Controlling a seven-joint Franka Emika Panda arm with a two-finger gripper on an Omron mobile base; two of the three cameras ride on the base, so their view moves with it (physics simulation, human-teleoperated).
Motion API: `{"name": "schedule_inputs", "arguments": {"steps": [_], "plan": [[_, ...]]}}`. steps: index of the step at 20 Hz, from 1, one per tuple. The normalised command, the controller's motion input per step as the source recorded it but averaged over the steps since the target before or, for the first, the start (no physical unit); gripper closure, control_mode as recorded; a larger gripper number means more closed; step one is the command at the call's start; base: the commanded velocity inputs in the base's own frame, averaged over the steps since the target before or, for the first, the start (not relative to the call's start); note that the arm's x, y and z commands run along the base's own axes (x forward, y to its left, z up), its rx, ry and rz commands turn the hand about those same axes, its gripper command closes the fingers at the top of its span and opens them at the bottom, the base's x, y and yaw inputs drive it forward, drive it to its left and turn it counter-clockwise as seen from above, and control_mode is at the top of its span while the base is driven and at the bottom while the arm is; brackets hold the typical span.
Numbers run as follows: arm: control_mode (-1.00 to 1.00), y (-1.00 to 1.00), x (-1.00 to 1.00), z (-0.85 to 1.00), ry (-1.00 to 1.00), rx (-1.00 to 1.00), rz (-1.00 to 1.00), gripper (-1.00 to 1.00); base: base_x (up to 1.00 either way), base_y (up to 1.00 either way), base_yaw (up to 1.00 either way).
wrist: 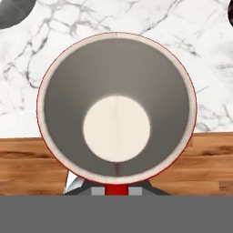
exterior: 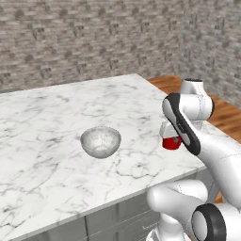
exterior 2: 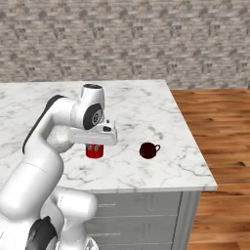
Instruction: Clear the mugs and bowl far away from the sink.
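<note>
The bright red mug is near the counter's front edge, directly under my gripper. The hand view looks straight down into the red mug: grey inside wall, pale round bottom. At the bottom of that view the fingertips pinch a red part of the mug between them, so the gripper is shut on it. I cannot tell whether the mug rests on the marble or hangs just above it. The dark maroon mug stands to its right. The pale speckled bowl sits to the left. The sink is out of view.
The white marble counter ends at a front edge close to both mugs and at a right edge, with wooden floor beyond. A brick wall runs behind the counter.
</note>
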Motion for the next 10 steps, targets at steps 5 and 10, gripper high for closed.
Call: {"name": "schedule_inputs", "arguments": {"steps": [5, 10], "plan": [[-1.0, -0.05, 0.44, -0.36, 0.0, 0.0, 0.08, 1.0, 0.0, 0.0, 0.0], [-1.0, 0.0, 0.41, -0.29, 0.0, 0.0, 0.08, 1.0, 0.0, 0.0, 0.0]]}}
